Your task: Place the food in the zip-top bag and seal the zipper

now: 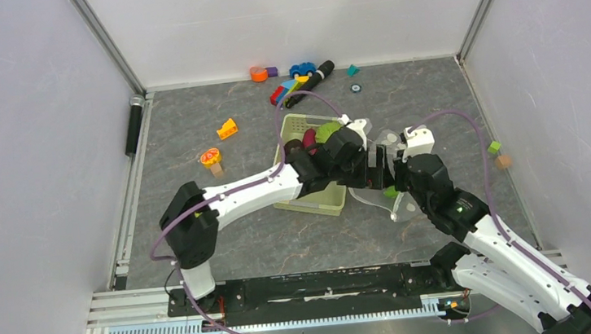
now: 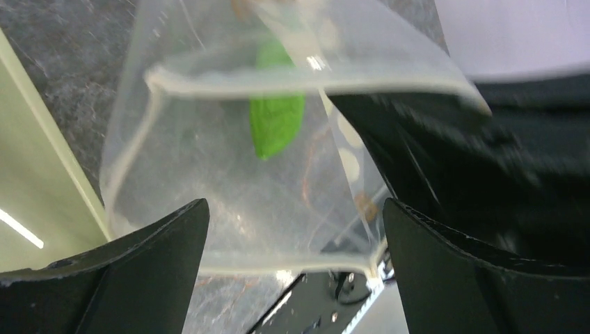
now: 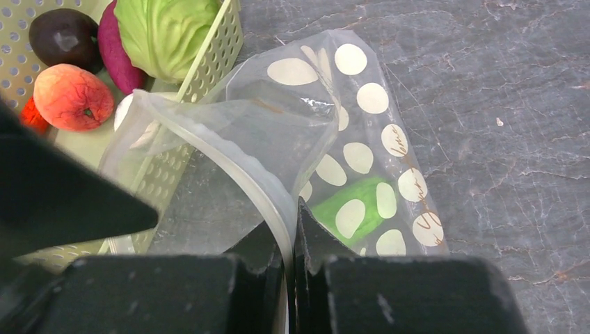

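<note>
Landmark: a pale green slotted basket [image 1: 322, 204] is set on the grey table [image 1: 283, 242].
Zip-top bag [image 3: 348, 104]: it is laid on the table just beside the basket, on its right in the top view. Its mouth is lifted and held agape, and it overlaps the basket's wall in the right wrist view.
Zipper [image 3: 229, 163]: it is seen as a pale strip curving round the open mouth, and it is not sealed.
Right jaws: they are pinched shut on the bag's zipper rim, near the basket.
Left jaws: they are spread wide with nothing gripped, and are held over the bag's mouth, just right of the basket.
Green cucumber [image 3: 348, 202]: it is lodged inside the bag, outside the basket.
Inside the basket: a cabbage [image 3: 167, 31], an eggplant [image 3: 115, 52], a maroon ball [image 3: 61, 35], a peach [image 3: 73, 96] and a carrot [image 3: 28, 115] are kept there.
Building blocks [image 1: 227, 128]: they are scattered beyond the basket, toward the back wall.
</note>
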### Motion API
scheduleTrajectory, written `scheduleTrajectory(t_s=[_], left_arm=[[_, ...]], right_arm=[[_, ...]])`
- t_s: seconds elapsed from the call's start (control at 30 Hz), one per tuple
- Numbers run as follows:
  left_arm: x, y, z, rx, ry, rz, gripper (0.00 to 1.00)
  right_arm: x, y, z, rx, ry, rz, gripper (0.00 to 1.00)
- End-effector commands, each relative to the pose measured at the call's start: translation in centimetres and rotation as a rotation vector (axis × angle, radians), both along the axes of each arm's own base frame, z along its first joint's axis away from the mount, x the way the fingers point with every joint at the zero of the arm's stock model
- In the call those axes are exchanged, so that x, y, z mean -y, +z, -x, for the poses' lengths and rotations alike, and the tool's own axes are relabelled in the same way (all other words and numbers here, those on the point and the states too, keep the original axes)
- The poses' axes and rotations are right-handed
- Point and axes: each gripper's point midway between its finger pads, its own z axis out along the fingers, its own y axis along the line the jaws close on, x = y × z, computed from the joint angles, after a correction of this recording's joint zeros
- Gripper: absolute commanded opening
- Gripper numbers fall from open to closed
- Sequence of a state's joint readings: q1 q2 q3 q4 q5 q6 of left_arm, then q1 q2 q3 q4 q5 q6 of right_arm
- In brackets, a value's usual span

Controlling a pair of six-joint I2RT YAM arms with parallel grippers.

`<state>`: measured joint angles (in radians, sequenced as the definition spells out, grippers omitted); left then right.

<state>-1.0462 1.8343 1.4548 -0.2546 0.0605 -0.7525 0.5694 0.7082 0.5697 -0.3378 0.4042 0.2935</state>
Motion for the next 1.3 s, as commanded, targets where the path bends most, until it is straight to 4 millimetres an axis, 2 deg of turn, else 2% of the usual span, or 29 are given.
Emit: scheduleTrajectory(t_s=[0.0,0.17,0.23,0.4,0.63,0.7,0.8,1.1,1.17,1.27], left_arm=[[-1.4,5.3,2.6,0.164,-0.163,0.074,1.0],[-5.8,5.1,2.5,0.252,-0.104,0.007,1.0],[-8.0,4.5,1.6,0.274,-0.038,-0.045,1.0],[-13.2,2.3,-3.0,0.234,0.154,-0.146,1.0],[-17.6,-2.3,-9.9,0.167,0.298,-0.26,1.0],[-18.3,-3.3,-11.3,0.144,0.312,-0.251,1.0],[-18.2,-4.2,-12.4,0.138,0.297,-0.242,1.0],[-18.3,-7.2,-14.1,0.115,0.312,-0.351,0.99],[-18.3,-7.6,-14.2,0.112,0.314,-0.362,0.97],[-18.5,-8.2,-14.3,0.107,0.318,-0.38,0.88]], right_arm=[[0.7,0.5,-0.4,0.015,-0.064,-0.001,0.08],[1.0,0.1,-0.6,-0.011,-0.082,0.028,0.08],[1.0,-0.1,-0.6,-0.016,-0.084,0.033,0.08],[1.2,-0.1,-0.6,-0.015,-0.096,0.038,0.08],[1.3,0.0,-0.6,-0.012,-0.096,0.043,0.08],[1.3,0.1,-0.5,-0.01,-0.093,0.043,0.08],[1.4,0.1,-0.6,-0.008,-0.096,0.045,0.08],[1.5,-0.1,-0.6,-0.012,-0.098,0.054,0.08],[1.5,0.0,-0.7,-0.011,-0.102,0.056,0.08],[1.4,-0.1,-0.6,-0.015,-0.098,0.056,0.08]])
